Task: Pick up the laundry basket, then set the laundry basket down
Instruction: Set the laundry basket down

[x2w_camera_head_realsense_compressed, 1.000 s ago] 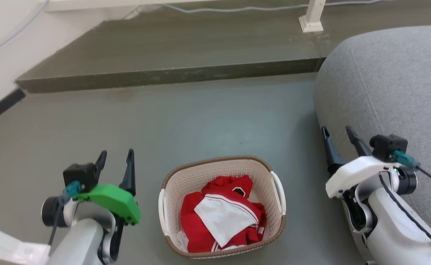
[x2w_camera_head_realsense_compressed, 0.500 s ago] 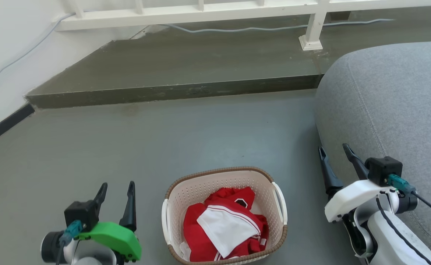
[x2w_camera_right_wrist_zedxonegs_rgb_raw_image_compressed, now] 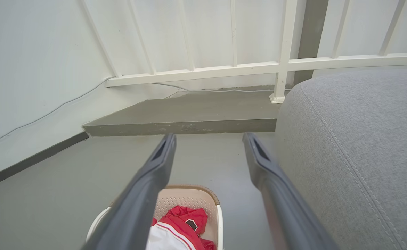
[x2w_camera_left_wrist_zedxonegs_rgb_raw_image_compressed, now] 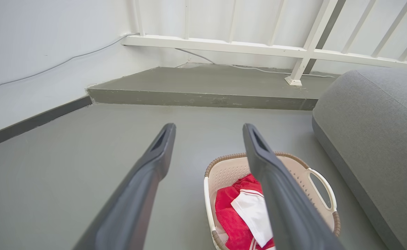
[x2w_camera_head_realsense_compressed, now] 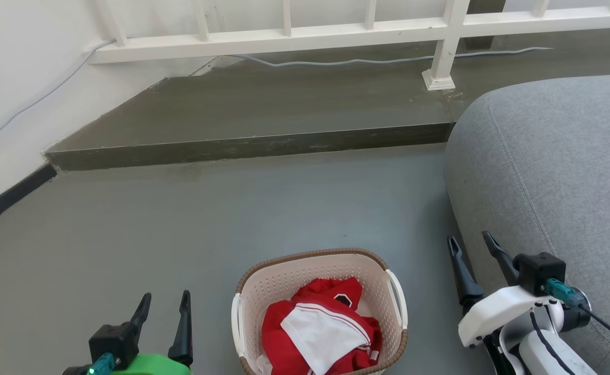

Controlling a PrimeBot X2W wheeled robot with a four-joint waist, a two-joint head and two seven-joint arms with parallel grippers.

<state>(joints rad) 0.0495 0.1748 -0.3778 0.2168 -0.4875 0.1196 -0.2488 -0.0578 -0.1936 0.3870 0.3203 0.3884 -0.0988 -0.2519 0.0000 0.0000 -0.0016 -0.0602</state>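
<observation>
1. The laundry basket [x2w_camera_head_realsense_compressed: 305, 276] (red and white clothes [x2w_camera_head_realsense_compressed: 325, 333] inside) sits on the floor [x2w_camera_head_realsense_compressed: 179, 219], near the grey sofa [x2w_camera_head_realsense_compressed: 555, 172].
2. Left gripper [x2w_camera_head_realsense_compressed: 165, 312]: jaws apart, empty, left of it.
3. Right gripper [x2w_camera_head_realsense_compressed: 469, 255]: jaws apart, empty.

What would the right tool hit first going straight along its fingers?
Likely the raised step or the white railing above it, though depth is unclear. The laundry basket sits below that line; the grey sofa runs close beside the right tool.
</observation>
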